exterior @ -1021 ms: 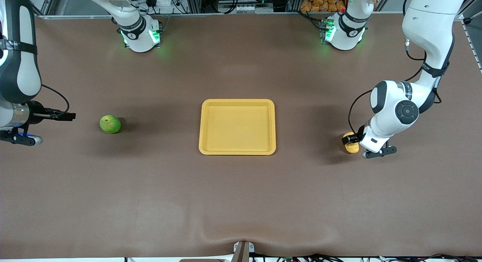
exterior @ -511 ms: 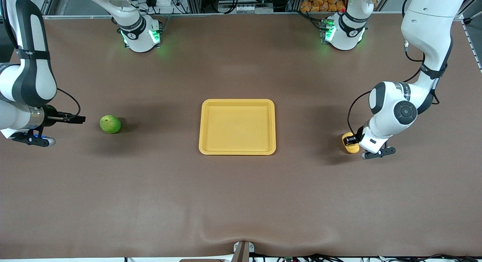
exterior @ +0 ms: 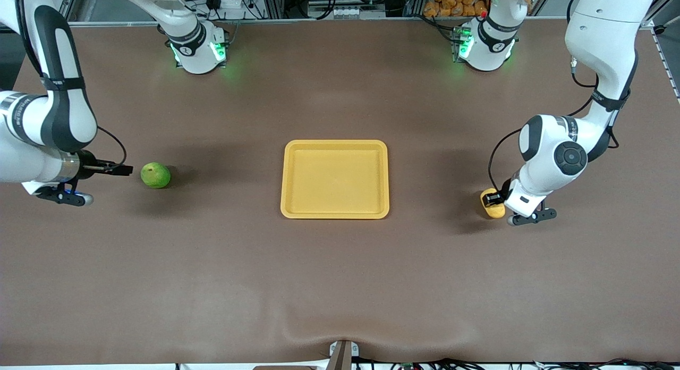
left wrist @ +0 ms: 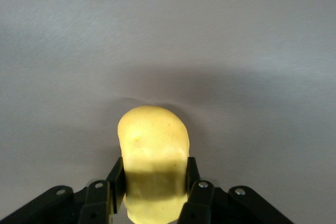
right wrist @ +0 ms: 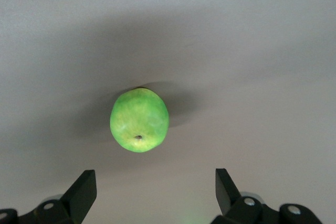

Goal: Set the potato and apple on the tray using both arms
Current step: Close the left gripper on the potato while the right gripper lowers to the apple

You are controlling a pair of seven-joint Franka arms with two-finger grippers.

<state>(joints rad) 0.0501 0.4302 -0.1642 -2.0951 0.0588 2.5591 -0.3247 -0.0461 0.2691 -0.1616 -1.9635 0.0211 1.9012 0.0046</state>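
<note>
The yellow potato [exterior: 492,205] [left wrist: 152,156] lies on the brown table toward the left arm's end, and my left gripper [exterior: 496,199] [left wrist: 153,179] is shut on it, one finger pressed to each side. The green apple [exterior: 155,175] [right wrist: 139,120] rests on the table toward the right arm's end. My right gripper [exterior: 125,170] [right wrist: 156,192] stands open well above the table, still short of the apple, with nothing between its fingers. The yellow tray [exterior: 335,179] sits at the table's middle with nothing in it.
The two green-lit arm bases [exterior: 197,50] [exterior: 483,45] stand along the table's edge farthest from the front camera. A small bracket [exterior: 341,354] juts from the table's edge nearest that camera.
My left gripper has closed onto the potato. My right arm has swung in toward the apple, bringing its open gripper lower and nearer, but still well above it.
</note>
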